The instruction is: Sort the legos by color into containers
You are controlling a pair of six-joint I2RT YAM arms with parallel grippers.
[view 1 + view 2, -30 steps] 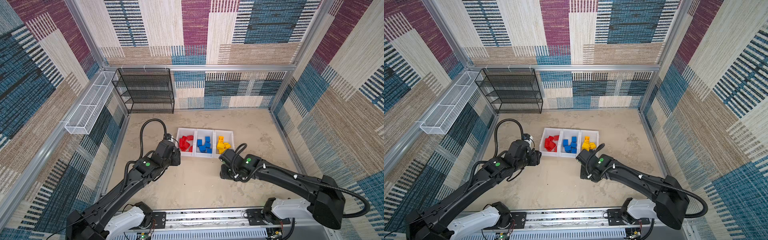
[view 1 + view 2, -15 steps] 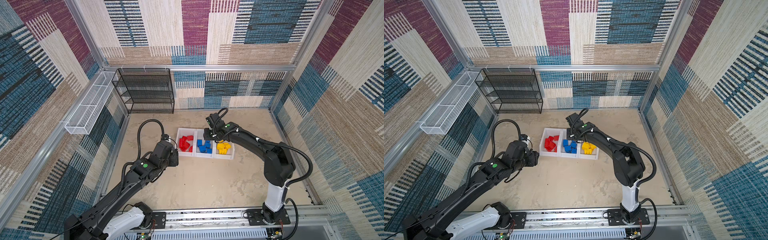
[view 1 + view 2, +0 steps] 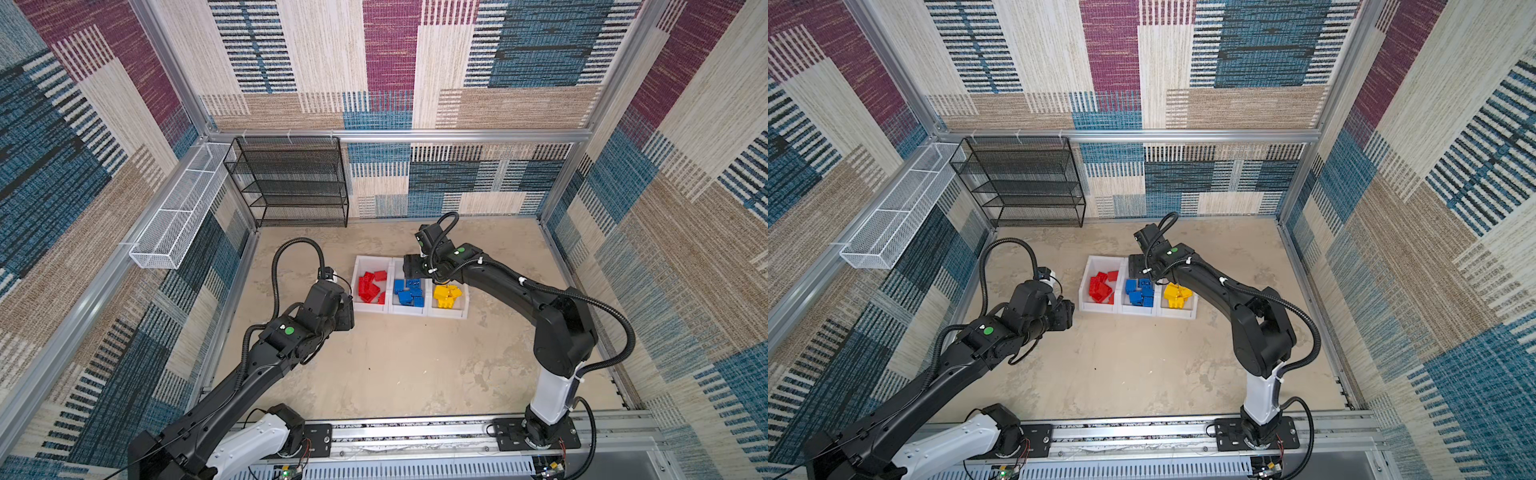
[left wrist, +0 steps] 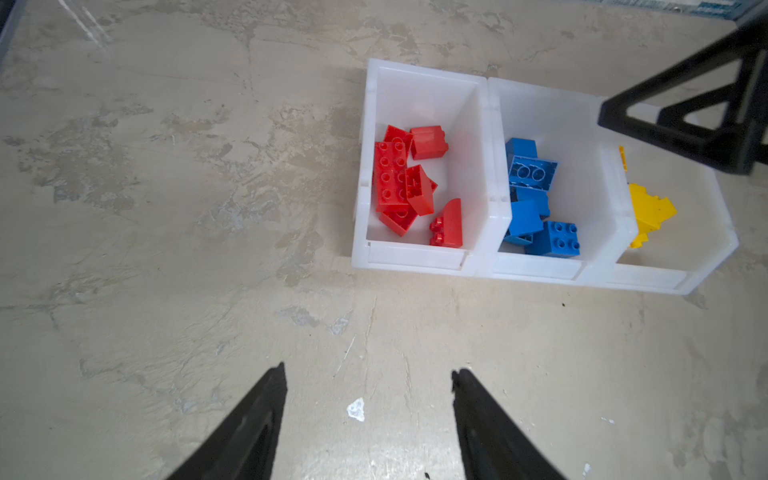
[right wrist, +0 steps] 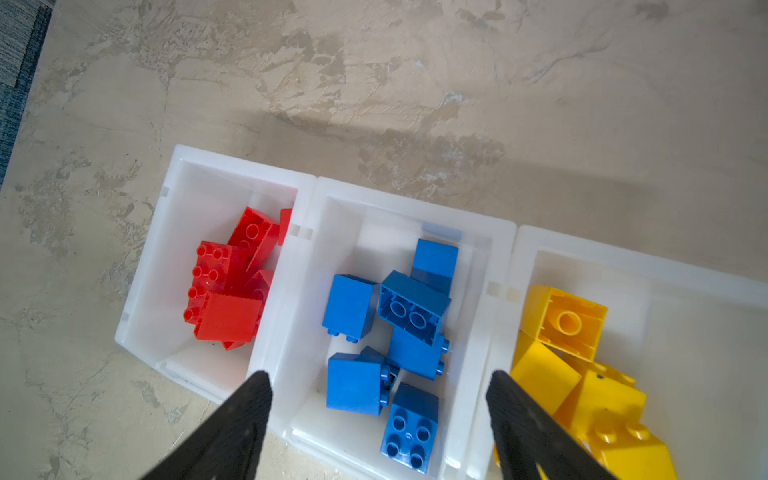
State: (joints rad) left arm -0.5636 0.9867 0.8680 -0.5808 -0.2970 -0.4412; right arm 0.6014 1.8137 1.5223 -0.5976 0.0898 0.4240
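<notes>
Three white bins (image 3: 408, 311) sit joined in a row on the bench (image 3: 395, 365), each holding a single colour. Both top views show red bricks (image 3: 371, 286) in the left bin, blue bricks (image 3: 409, 292) in the middle and yellow bricks (image 3: 446, 296) in the right. The bricks lie jumbled, some studs up and some on their sides. One blue brick (image 5: 413, 309) rests on its heap with the hollow underside up, and a yellow brick (image 5: 565, 322) beside the dividing wall shows its hollow too. A long red brick (image 4: 390, 176) lies studs up near its bin's outer wall.

The right tool (image 5: 379, 377) hangs above the middle bin, spread wide and holding nothing. In the right wrist view its fingers (image 5: 249, 415) frame the blue heap, one over each dividing wall. The left tool (image 4: 369, 370) is spread as well and empty, over the bench. In both top views it stands just beside the red bin's near left corner, and the left wrist view shows its tips clear of the bin.

Behind, a black mesh rack (image 3: 291, 183) stands against the back wall, well apart from the bins. A white wire basket (image 3: 178, 216) hangs along the left wall's rail. Patterned fabric walls (image 3: 415, 62) enclose the bench.
</notes>
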